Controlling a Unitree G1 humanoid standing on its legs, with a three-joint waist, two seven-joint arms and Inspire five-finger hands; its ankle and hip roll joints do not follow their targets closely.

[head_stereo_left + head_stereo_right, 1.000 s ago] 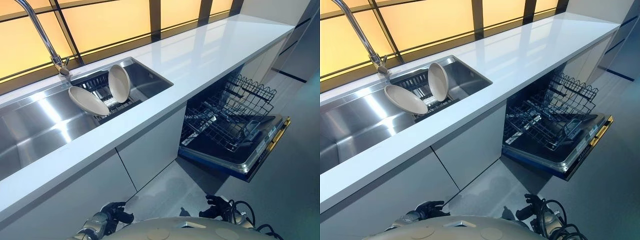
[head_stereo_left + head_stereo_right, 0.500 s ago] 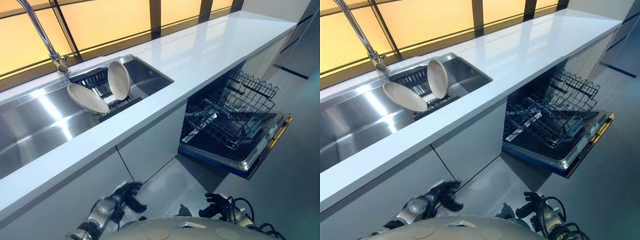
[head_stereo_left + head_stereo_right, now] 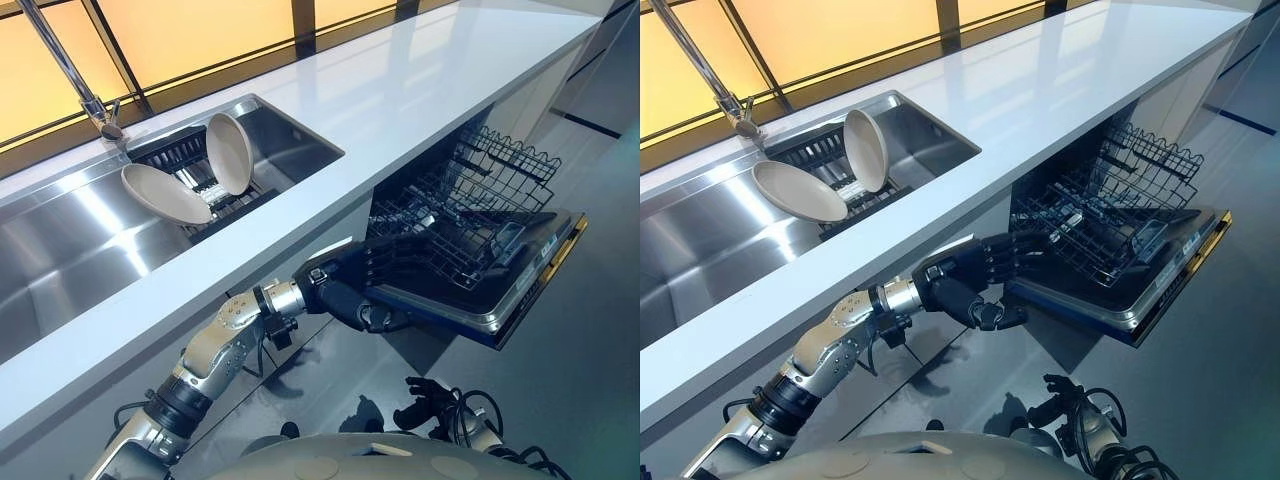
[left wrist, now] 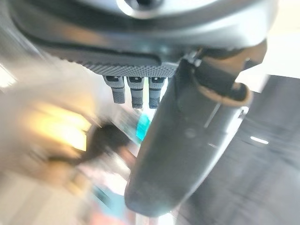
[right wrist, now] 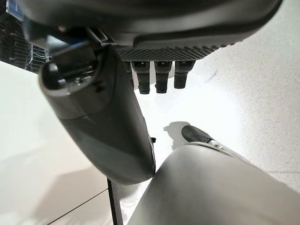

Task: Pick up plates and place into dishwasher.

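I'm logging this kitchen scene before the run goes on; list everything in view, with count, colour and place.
plates: two, cream-white, leaning in the dish rack in the sink.
dish rack: one, black, at the sink's right end.
sink: one, steel, set in the countertop.
faucet: one, chrome, behind the sink.
countertop: one, white, running along the window.
dishwasher: one, door open, under the countertop on the right.
dishwasher rack: one, dark wire, pulled out over the door, no plates in it.
left hand: dark, fingers straight, raised before the cabinet front.
right hand: dark, low by the floor.
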